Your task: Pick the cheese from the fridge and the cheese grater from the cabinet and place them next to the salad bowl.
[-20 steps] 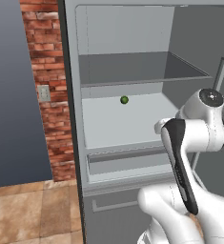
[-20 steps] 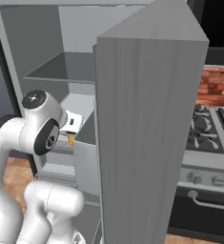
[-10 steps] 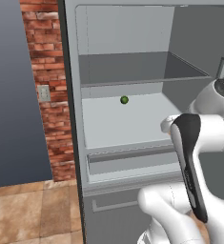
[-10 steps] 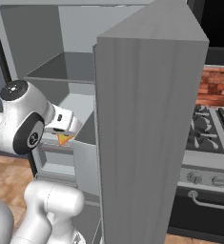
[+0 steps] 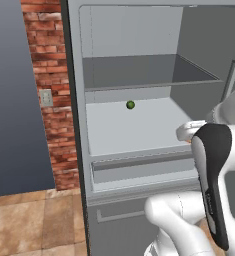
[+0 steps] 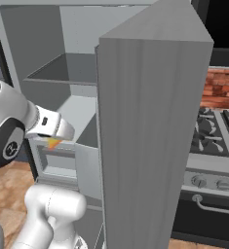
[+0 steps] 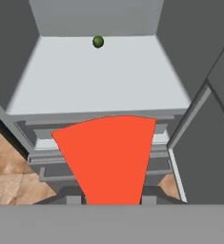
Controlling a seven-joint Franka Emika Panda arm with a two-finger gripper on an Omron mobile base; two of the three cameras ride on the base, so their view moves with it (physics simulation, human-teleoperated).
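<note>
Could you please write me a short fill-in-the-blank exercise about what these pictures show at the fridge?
1. The tool is shut on the ____.
2. The fridge door stands ____.
3. The small ball on the fridge shelf is ____ in colour.
4. To the fridge's right in the right base view stands a ____.

Missing words: cheese; open; green; stove

Matt grey fridge (image 5: 139,130), smooth cheese (image 7: 106,157)
</note>
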